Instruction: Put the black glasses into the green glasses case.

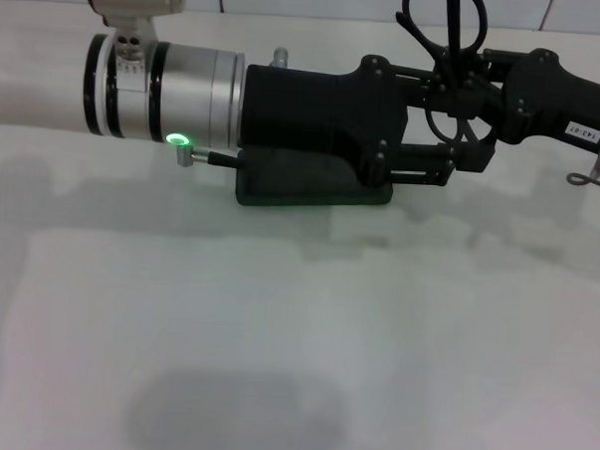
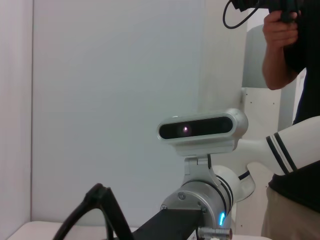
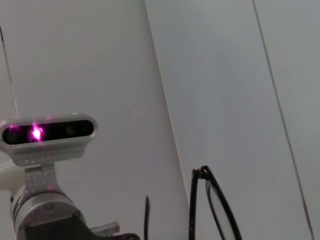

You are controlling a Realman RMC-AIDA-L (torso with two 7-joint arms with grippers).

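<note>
The black glasses (image 1: 449, 42) are aloft just right of and above the green glasses case (image 1: 312, 186), pinched in the right gripper (image 1: 456, 77) — the carry step. The left gripper (image 1: 437, 156) hovers over the case, part open. Next: clear that arm, then lower. The white table (image 1: 275, 334) in front of the case is bare.
</note>
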